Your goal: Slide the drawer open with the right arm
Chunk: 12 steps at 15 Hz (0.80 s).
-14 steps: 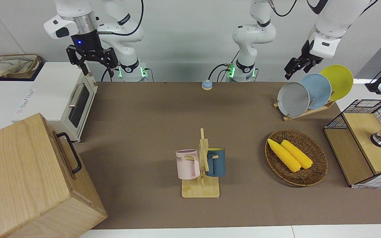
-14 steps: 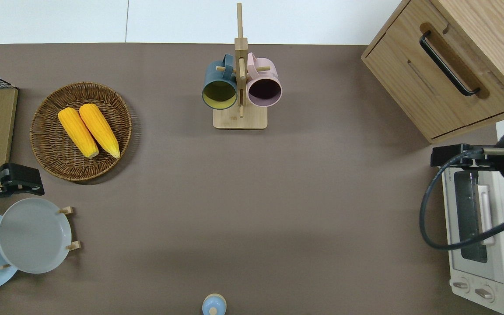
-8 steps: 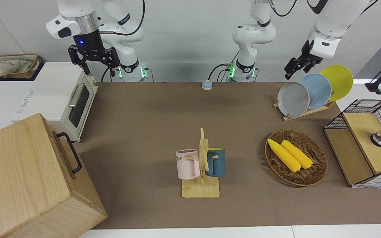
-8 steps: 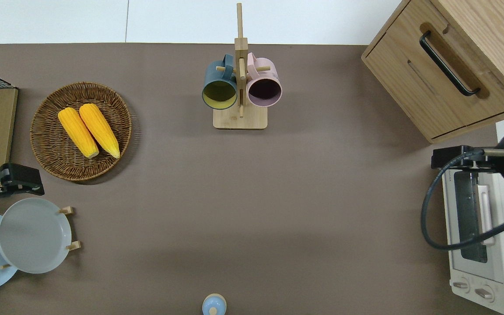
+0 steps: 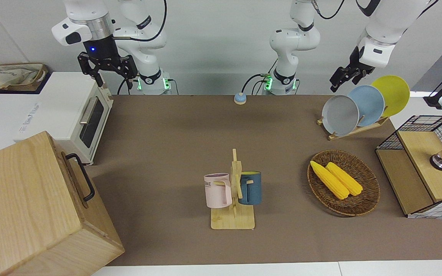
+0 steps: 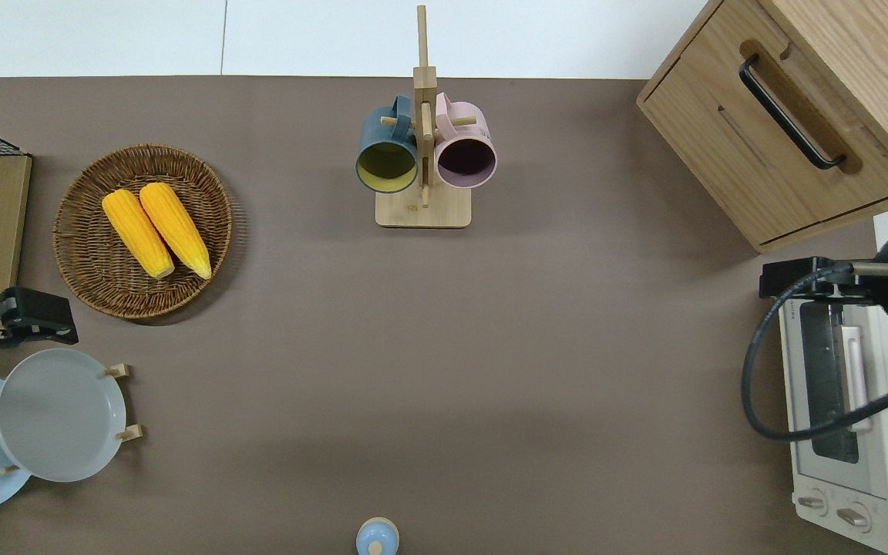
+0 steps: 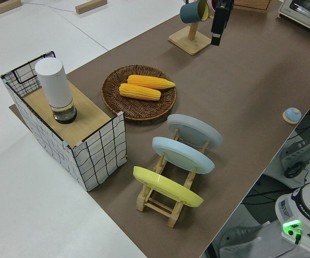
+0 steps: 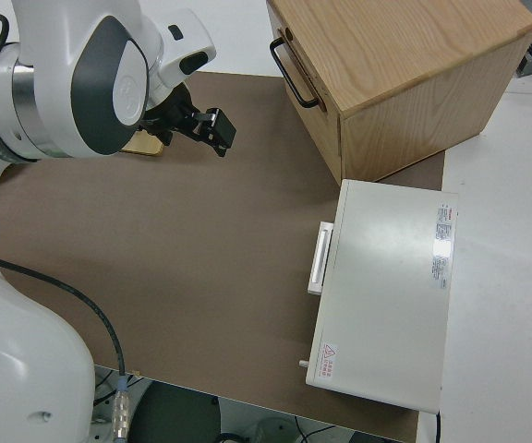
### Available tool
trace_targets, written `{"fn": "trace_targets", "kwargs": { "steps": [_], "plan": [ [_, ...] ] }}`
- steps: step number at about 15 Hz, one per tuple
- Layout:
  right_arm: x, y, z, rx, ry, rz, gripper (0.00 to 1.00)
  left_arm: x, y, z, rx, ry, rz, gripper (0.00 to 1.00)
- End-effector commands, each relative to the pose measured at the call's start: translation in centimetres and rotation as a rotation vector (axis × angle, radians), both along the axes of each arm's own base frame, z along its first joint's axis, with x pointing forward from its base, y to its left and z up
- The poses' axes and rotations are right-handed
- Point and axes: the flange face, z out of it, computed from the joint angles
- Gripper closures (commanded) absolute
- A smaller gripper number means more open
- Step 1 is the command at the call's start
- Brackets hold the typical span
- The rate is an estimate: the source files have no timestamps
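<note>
Little has shifted since the earlier frames: the right arm's black two-finger gripper (image 5: 106, 74) has drifted only slightly, staying at the same height as half a second ago, and everything on the table lies as before. That gripper, under the black wrist with the blue light, hangs with its 2 fingers spread wide apart and empty, over the end of the white toaster oven with the silver handle (image 6: 849, 416) that lies farthest from the robots, well apart from the drawer.

The wide, shallow light-wood drawer with the black metal bar handle (image 6: 787, 131) sits shut, flush in the front of the large pale wooden box (image 5: 25, 207), which stands at the right arm's end of the table, farther from the robots than the toaster oven. Nothing touches the black bar handle (image 5: 82, 182).

The left arm is parked; its black gripper (image 5: 343, 76) is wide open.

Mid-table, a bamboo mug tree (image 6: 422, 166) carries 1 pink mug (image 5: 218, 189) and 1 dark blue mug (image 5: 251, 188). Toward the left arm's end lie a round wicker basket (image 6: 82, 254) holding 2 yellow corn cobs (image 6: 155, 231), a wooden rack with 3 plates (image 7: 179, 169), and a wood-and-wire-mesh rack (image 7: 82, 142)
</note>
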Motion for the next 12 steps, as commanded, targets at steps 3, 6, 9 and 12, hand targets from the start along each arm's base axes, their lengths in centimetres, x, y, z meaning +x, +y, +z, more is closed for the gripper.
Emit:
{"fn": "trace_targets", "kwargs": {
  "steps": [3, 6, 9, 12],
  "plan": [
    [-0.05, 0.3, 0.27, 0.019, 0.002, 0.029, 0.021, -0.28, 0.01, 0.43, -0.005, -0.007, -0.009, 0.01],
    [-0.12, 0.36, 0.21, 0.017, 0.009, 0.03, 0.021, -0.28, 0.01, 0.43, -0.005, -0.007, -0.009, 0.01],
    [-0.09, 0.4, 0.24, 0.012, 0.005, 0.031, 0.021, -0.28, 0.01, 0.43, -0.005, -0.007, -0.009, 0.01],
    [-0.09, 0.51, 0.26, -0.008, 0.002, 0.037, 0.021, -0.28, 0.01, 0.43, -0.005, -0.007, -0.009, 0.01]
  ]
}}
